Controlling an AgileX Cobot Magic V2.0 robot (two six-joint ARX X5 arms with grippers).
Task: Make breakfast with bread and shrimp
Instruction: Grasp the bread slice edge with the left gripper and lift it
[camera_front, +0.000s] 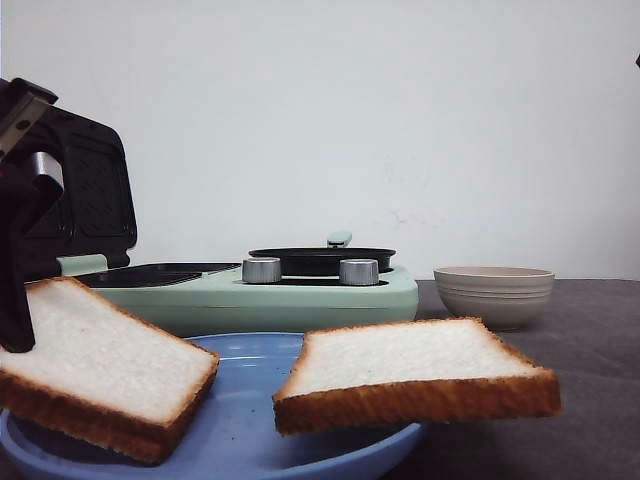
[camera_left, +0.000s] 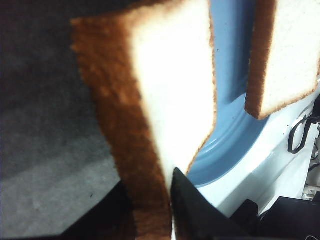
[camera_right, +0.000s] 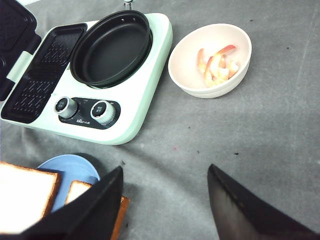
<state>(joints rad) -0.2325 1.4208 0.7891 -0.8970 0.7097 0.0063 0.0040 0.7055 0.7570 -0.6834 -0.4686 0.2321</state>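
Two bread slices show over a blue plate (camera_front: 240, 440). The left bread slice (camera_front: 100, 365) is tilted, its left end raised. My left gripper (camera_front: 15, 335) is shut on that end, and in the left wrist view its dark fingers pinch the brown crust (camera_left: 150, 200). The other bread slice (camera_front: 410, 360) lies across the plate's right rim, overhanging it. The shrimp (camera_right: 217, 62) sit in a cream bowl (camera_right: 210, 87). My right gripper (camera_right: 165, 169) hangs open over bare grey table, right of the plate, with nothing between its fingers.
A mint-green breakfast maker (camera_front: 300, 295) stands behind the plate, with a black pan (camera_right: 110, 47), two knobs and an open sandwich-press lid (camera_front: 80, 190). The cream bowl (camera_front: 493, 295) stands to its right. A grey mat covers the table (camera_right: 250, 140).
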